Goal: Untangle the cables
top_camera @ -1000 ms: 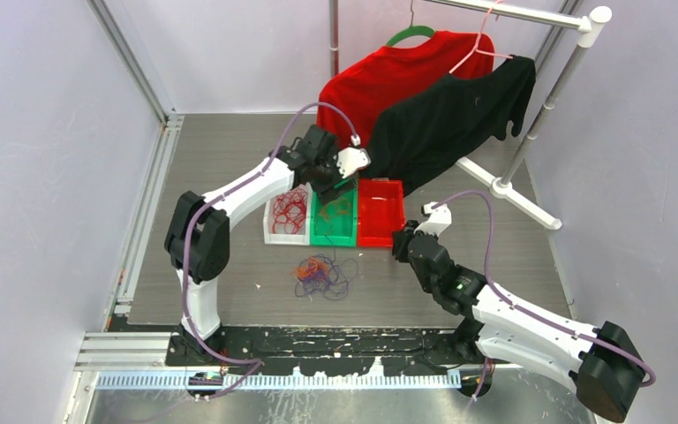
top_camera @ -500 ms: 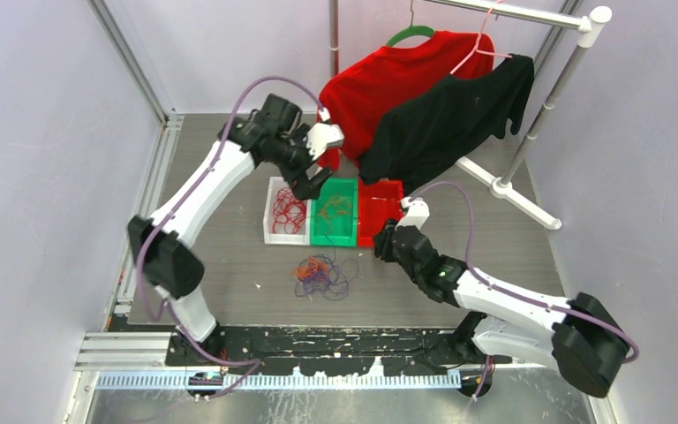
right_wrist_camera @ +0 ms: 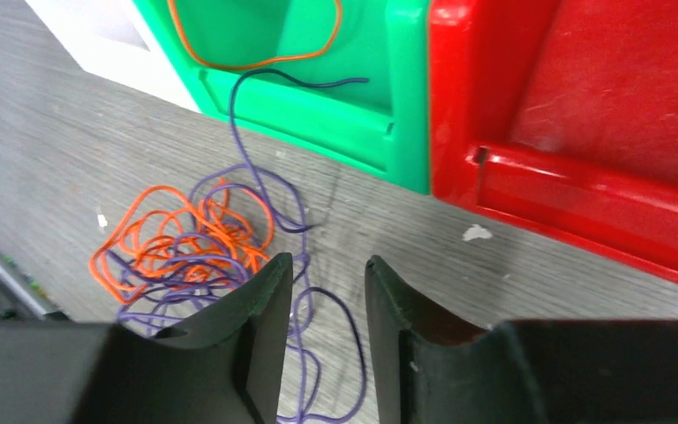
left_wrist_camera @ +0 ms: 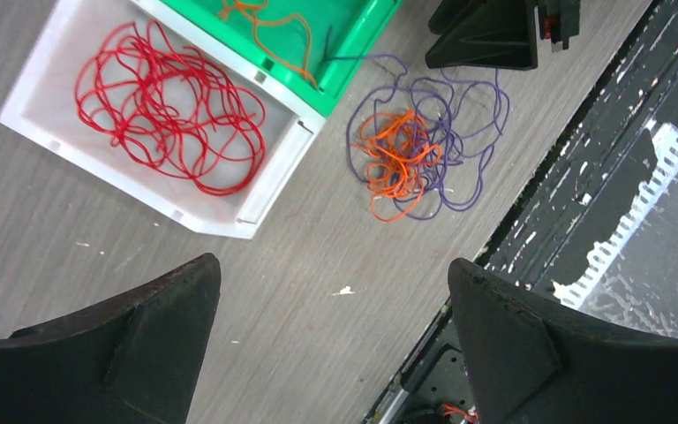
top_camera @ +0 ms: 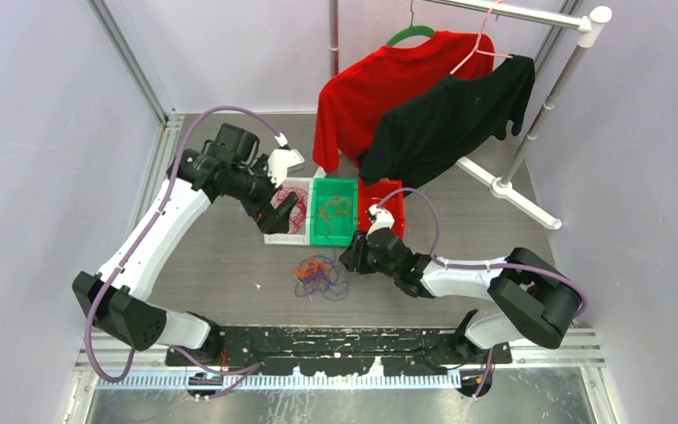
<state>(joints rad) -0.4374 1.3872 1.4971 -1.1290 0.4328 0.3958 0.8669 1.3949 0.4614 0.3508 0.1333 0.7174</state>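
Since the earlier frames, the left arm has swung from above the green bin [top_camera: 334,182] toward the left, and the left gripper [top_camera: 275,210] now hangs over the white bin [top_camera: 274,237]. Its jaws have widened. The right gripper [top_camera: 350,259] has moved left from the front of the red bin [top_camera: 395,199] to a point just right of the tangle [top_camera: 320,276].

Left gripper [left_wrist_camera: 331,267]: jaws spread wide, nothing between them.

Right gripper [right_wrist_camera: 325,267]: jaws part-open with a narrow gap and nothing clamped. It sits low over the table [top_camera: 229,265], and purple loops show on the surface through the gap.

Cable positions:
- The tangle [left_wrist_camera: 410,155] of orange and purple cables lies on the table just near of the green bin [left_wrist_camera: 344,62], with orange bunched on the left [right_wrist_camera: 177,252] and purple spreading to the right.
- A purple strand [right_wrist_camera: 238,97] runs from the tangle up over the near wall of the green bin [right_wrist_camera: 335,124].
- The red cables [left_wrist_camera: 172,110] lie loosely coiled inside the white bin [left_wrist_camera: 115,177].
- Orange strands [left_wrist_camera: 265,26] lie inside the green bin.

The three bins stand side by side, touching: white on the left, green in the middle, red [right_wrist_camera: 583,106] on the right. A red shirt [top_camera: 380,79] and a black shirt [top_camera: 450,115] hang on a rack [top_camera: 538,97] at the far right.
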